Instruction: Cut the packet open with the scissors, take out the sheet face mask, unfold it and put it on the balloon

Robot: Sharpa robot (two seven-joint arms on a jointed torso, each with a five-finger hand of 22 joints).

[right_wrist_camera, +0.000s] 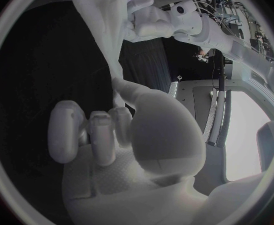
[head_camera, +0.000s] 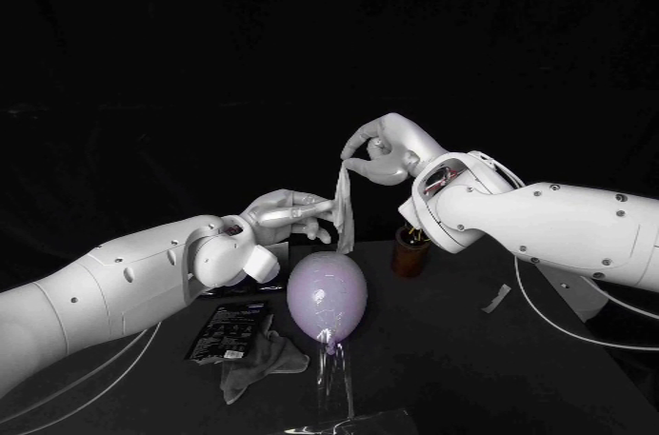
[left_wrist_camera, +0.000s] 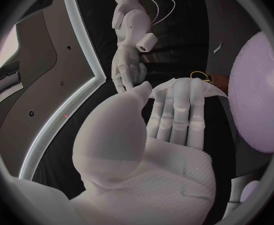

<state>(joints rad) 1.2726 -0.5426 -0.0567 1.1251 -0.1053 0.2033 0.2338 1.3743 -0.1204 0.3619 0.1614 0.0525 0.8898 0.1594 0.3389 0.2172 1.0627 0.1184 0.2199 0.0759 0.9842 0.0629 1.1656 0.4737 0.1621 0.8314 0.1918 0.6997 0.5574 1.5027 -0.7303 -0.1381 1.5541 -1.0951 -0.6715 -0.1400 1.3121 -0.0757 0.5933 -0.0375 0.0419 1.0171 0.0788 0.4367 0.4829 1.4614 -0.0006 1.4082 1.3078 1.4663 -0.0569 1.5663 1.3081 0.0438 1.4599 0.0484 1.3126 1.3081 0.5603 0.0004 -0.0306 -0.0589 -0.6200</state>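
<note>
**Desk:** Where is the mask?

**Me:** In the air above the balloon (head_camera: 327, 297). My left hand (head_camera: 291, 216) is part open beside the middle of the mask (head_camera: 344, 207) and my right hand (head_camera: 381, 154) is pinching its top. It is hanging as a narrow strip.

**Desk:** How are you unfolding it?

**Me:** I am planning to draw the hands apart slowly, gripping single layers so that nothing tears.

**Desk:** Containers?

**Me:** The packet (head_camera: 227, 328) is lying flat toward the desk's left edge, and I judge it emptied. The cup (head_camera: 409, 256), right of the balloon, seems to be holding the scissors (head_camera: 408, 232).
</note>
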